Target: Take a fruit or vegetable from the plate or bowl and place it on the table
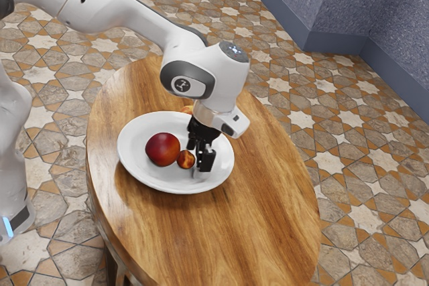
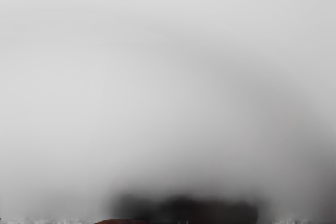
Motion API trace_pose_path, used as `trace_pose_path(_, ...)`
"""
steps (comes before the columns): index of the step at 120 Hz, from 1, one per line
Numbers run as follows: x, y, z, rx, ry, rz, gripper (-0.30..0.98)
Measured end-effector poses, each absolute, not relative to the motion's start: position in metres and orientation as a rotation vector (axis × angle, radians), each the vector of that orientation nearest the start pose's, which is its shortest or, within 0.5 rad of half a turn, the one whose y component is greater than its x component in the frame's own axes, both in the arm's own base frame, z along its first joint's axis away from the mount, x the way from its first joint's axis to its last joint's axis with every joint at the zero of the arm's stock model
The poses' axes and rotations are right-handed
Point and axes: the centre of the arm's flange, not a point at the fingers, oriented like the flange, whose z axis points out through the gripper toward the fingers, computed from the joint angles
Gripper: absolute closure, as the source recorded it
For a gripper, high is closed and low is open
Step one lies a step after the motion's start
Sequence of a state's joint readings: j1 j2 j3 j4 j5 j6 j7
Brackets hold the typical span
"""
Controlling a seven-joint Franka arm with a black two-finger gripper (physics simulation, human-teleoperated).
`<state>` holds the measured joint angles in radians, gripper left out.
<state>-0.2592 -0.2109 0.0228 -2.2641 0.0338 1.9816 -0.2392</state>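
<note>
The black gripper (image 1: 200, 153) is low over the white plate (image 1: 137, 169) in the exterior view, its fingers apart. A small red-orange fruit (image 1: 186, 159) lies on the plate close beside the fingers, on their exterior-view left. Farther to that side rests a larger dark red fruit (image 1: 163, 149). Whether a finger touches the small fruit, I cannot tell. In the wrist view a dark blurred shape is at the lower edge, with a sliver of red (image 2: 123, 221) beside it.
An orange thing (image 1: 187, 109) shows at the plate's far rim, partly hidden by the hand. The plate stands on a round wooden table (image 1: 268, 219), whose bare wood extends toward the exterior view's right and lower edge.
</note>
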Motion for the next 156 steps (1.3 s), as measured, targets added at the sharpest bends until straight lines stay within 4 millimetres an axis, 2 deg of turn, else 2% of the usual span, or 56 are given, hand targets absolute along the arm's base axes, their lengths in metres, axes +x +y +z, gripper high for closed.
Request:
trace_pose_path(21,0.458,-0.108,0.443,-3.096,0.026,0.113,0.00)
trace_pose_path(42,0.456,-0.098,0.438,-3.096,0.005,0.141,0.00)
trace_pose_path(117,0.451,-0.096,0.435,-3.091,0.022,0.174,0.00)
trace_pose_path(156,0.450,-0.096,0.433,-3.089,0.025,0.182,0.10)
